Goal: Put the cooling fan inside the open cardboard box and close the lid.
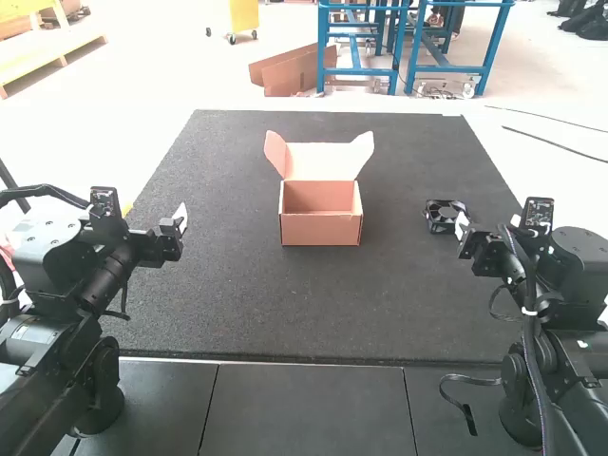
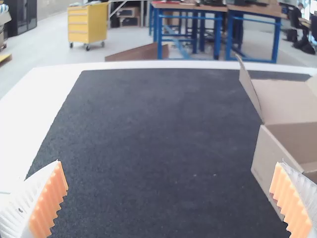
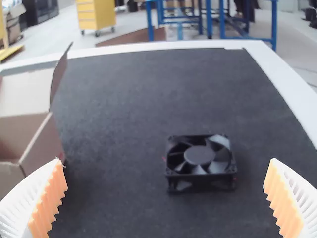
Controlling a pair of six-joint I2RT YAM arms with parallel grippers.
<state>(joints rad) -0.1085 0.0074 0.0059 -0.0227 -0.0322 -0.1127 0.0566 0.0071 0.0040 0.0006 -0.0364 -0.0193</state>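
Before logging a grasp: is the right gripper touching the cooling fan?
Apart. Right wrist view shows bare mat between the cooling fan and each finger of the right gripper.

A brown cardboard box (image 1: 321, 224) sits upright in the middle of the scene, open and empty. Its lid (image 1: 323, 158) stands raised along the far edge, a small flap at each side. A small black square fan (image 1: 442, 217) lies flat, blades up, well apart to the box's right.

Bright, even daylight (soft shadows)
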